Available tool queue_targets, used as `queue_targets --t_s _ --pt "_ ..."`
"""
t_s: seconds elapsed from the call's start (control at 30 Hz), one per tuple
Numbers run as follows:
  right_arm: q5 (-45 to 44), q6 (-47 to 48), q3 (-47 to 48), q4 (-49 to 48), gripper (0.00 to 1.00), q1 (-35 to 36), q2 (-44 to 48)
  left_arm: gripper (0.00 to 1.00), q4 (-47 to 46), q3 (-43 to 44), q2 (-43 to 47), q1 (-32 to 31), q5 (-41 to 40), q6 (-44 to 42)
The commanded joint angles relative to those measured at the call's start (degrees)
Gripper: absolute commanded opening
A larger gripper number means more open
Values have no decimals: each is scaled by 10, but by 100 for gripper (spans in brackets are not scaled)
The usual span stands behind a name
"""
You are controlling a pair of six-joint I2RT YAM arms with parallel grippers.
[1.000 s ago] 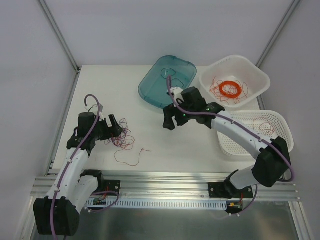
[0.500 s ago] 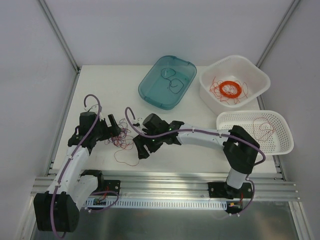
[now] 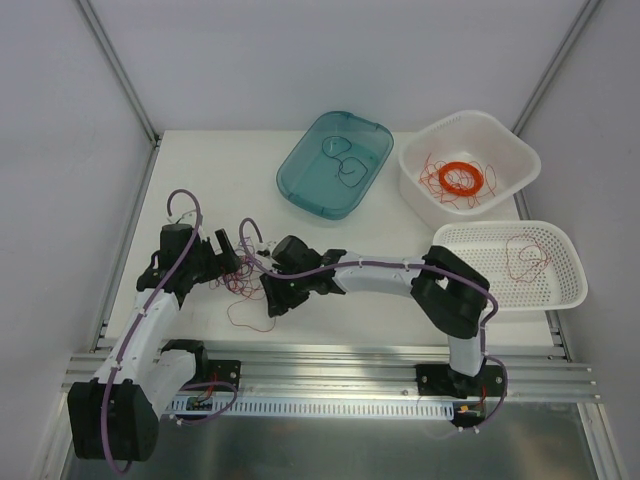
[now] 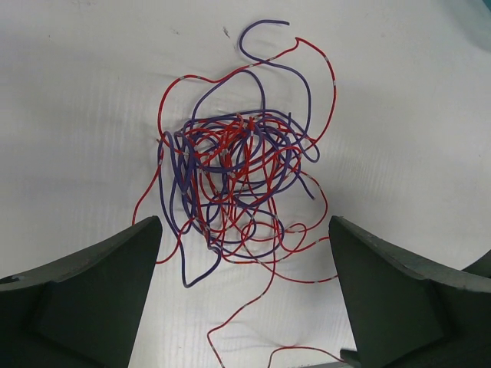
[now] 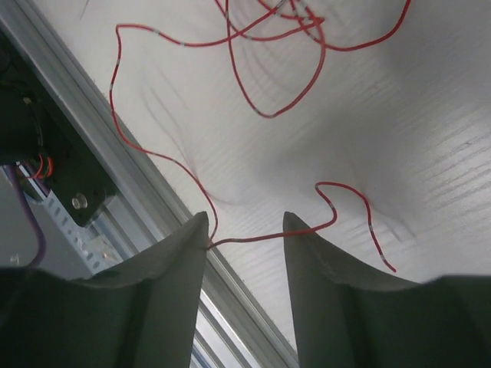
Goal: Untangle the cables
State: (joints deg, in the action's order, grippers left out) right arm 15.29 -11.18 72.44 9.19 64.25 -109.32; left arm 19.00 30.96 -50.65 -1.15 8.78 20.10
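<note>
The cables (image 3: 240, 283) lie as a loose wad on the white table (image 3: 200, 190), close to the metal rail (image 3: 330, 358) at its front edge, between the two grippers. The left gripper (image 3: 228, 257) stands just beside the wad, its fingers wide apart. Its wrist camera shows red and blue-violet wires ahead of the gap, not gripped. The right gripper (image 3: 275, 300) is closing. Only its own camera shows one red strand (image 5: 245, 239) crossing between the fingers (image 5: 169, 268).
</note>
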Motion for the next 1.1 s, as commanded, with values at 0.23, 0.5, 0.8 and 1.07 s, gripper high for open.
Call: queue_targets --t_s 0.23,0.5,0.8,1.07 --pt "-94 -27 -35 -37 1 -36 42 91 3 -2 3 -4 8 11" --pt "-170 61 -82 67 1 -110 187 89 9 -6 0 -4 13 48" --pt "-209 181 13 196 1 -124 288 87 6 23 -94 -14 19 107" --pt "-199 203 74 235 1 -127 314 84 -5 59 -180 -71 -44 139"
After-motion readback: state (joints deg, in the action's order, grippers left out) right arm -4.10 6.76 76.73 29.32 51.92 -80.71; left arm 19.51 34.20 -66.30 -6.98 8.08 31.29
